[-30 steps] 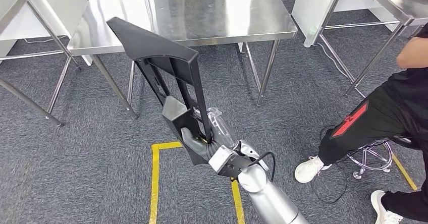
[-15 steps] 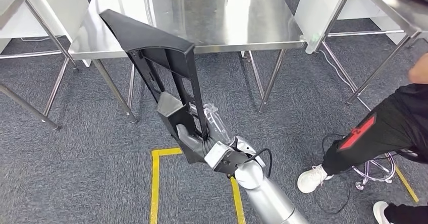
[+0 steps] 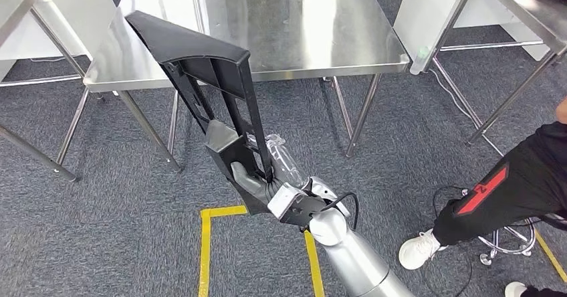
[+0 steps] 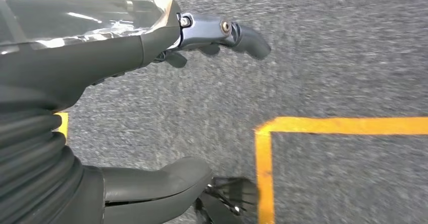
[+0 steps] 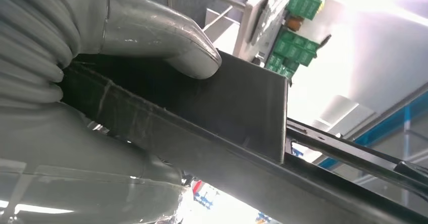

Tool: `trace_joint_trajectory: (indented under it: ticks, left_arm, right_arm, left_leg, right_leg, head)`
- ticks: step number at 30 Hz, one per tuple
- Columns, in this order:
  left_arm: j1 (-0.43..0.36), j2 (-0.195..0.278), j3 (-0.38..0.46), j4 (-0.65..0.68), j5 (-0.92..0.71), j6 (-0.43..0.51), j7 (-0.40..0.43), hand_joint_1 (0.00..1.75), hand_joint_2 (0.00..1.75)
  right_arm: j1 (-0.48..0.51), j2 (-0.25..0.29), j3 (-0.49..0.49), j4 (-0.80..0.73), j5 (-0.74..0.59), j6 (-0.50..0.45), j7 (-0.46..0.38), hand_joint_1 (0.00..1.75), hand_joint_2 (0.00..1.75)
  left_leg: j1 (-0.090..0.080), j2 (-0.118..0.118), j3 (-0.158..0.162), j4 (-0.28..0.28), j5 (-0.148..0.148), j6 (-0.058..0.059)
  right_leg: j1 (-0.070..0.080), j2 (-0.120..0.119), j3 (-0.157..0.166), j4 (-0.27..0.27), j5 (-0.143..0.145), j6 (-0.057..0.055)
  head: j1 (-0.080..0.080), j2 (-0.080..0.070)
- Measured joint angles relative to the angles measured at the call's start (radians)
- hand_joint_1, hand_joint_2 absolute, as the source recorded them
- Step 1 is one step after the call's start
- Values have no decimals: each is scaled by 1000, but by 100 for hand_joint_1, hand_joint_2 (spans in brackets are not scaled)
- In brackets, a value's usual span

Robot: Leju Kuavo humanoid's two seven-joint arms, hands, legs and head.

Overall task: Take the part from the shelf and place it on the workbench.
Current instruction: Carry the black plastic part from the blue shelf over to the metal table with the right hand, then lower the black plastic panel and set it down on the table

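**Above the floor: part gripped in the right hand**

Up from the right hand [image 3: 257,180], the long black part [image 3: 207,76] rises at a tilt, its lower end clasped by the fingers and the thumb [image 5: 166,37] pressed flat on a panel. Beyond the hand, the part's top overlaps the steel workbench [image 3: 301,23]. The left hand [image 4: 126,108] holds nothing, fingers apart, over grey carpet [image 4: 328,47] and yellow tape [image 4: 262,173]. Off to the right hand's outer side, a person's leg [image 3: 501,190].

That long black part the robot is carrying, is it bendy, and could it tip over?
Probably stiff: the black part stands out straight, unsagging, though the right hand grips only its lower end. It may feel top-heavy, since most of it reaches far above that grip. Its smooth plastic could slip.
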Motion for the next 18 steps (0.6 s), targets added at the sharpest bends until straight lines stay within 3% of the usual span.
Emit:
trace_joint_trajectory:
  ticks: [2, 4, 5, 6, 9, 10, 11, 14, 16, 18]
  left_arm:
    - [-2, 0, 1, 0, 0, -3, -5, 0, 175]
    - [0, 0, 1, 0, 0, -5, -8, 0, 175]
    - [2, 0, 1, 0, 0, -6, -8, 0, 175]
    - [4, 0, 1, 0, 0, -6, -8, 0, 175]
    - [7, 3, 2, 0, -1, -9, -10, 0, 175]
    - [9, 4, 2, 0, -2, -9, -11, 0, 175]
    - [9, 5, 2, 0, -3, -10, -13, 0, 175]
    - [7, 3, 2, 0, -7, -10, -16, 0, 175]
    - [5, 3, 2, 0, -11, -10, -18, 0, 175]
    - [5, 3, 3, 0, -12, -11, -21, 0, 175]
  right_arm:
    - [-4, 2, 3, 0, -1, 0, 0, 175, 175]
    - [-1, 3, 4, 1, -2, 0, 1, 175, 175]
    - [1, 3, 4, 1, -2, 0, 2, 175, 175]
    - [2, 3, 4, 1, -2, -1, 3, 175, 175]
    - [4, 3, 5, 1, -1, -3, 6, 175, 175]
    - [5, 3, 5, 2, 0, -4, 6, 175, 175]
    - [6, 3, 5, 2, 2, -5, 7, 175, 175]
    - [7, 4, 5, 0, 4, -8, 8, 175, 175]
    - [7, 4, 5, -2, 7, -9, 8, 175, 175]
    - [8, 0, 5, -1, 20, -12, 11, 175, 175]
  left_leg:
    - [3, 4, -73, 116, -35, -11]
    - [4, 6, -157, 213, -68, -17]
    - [4, 7, -183, 219, -64, -17]
    - [4, 7, -192, 193, -42, -15]
    - [-1, 8, -171, 25, 108, 5]
    - [-4, 8, -162, -11, 141, 12]
    - [-8, 7, -156, -30, 154, 19]
    - [-11, 6, -120, -52, 144, 36]
    - [-8, 4, -94, -62, 134, 49]
    - [-9, 1, -74, -64, 114, 56]
  right_leg:
    - [0, 0, 19, -2, -15, -9]
    - [0, 2, 37, -1, -34, -10]
    - [1, 3, 49, -1, -44, -10]
    - [1, 5, 64, -2, -56, -8]
    - [3, 9, 107, -3, -93, 1]
    - [5, 10, 115, -7, -103, 7]
    - [8, 12, 123, -8, -108, 15]
    - [12, 12, 123, 26, -95, 43]
    - [10, 11, 57, 126, -89, 47]
    - [9, 10, -35, 239, -124, 39]
  head:
    - [-2, 0]
    - [-2, 0]
    - [-2, 0]
    - [-2, 0]
    - [-3, 0]
    - [-3, 0]
    - [-3, 0]
    - [-3, 0]
    - [-2, 0]
    - [-2, 0]
